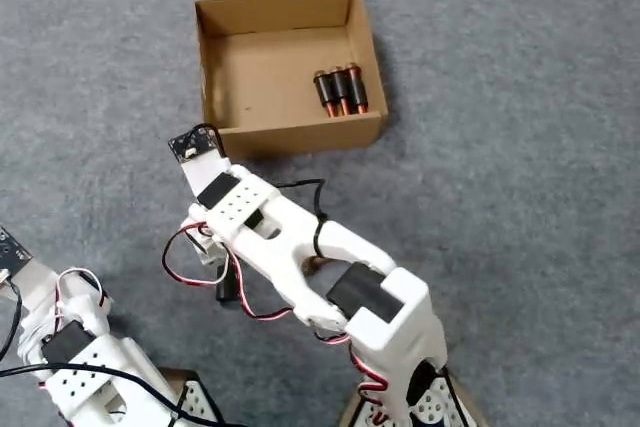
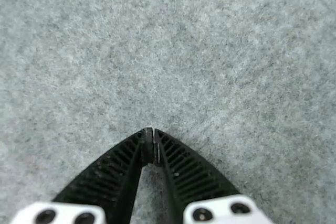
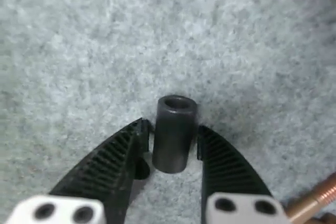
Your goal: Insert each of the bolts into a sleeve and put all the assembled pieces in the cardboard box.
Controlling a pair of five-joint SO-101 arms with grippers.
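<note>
Here the right tool (image 3: pixel 174 129) straddles the sleeve (image 3: pixel 175 135), which stands upright on the table (image 1: pixel 520 197) with its bore upward, so a bolt would have to enter from above. A copper bolt (image 3: pixel 315 198) lies flat just beside it. The left tool (image 2: pixel 150 132), pressed together, hangs over the table at the near left. The cardboard box (image 1: pixel 290 137), holding three assembled pieces (image 1: pixel 341 91), sits just beyond the right arm.
</note>
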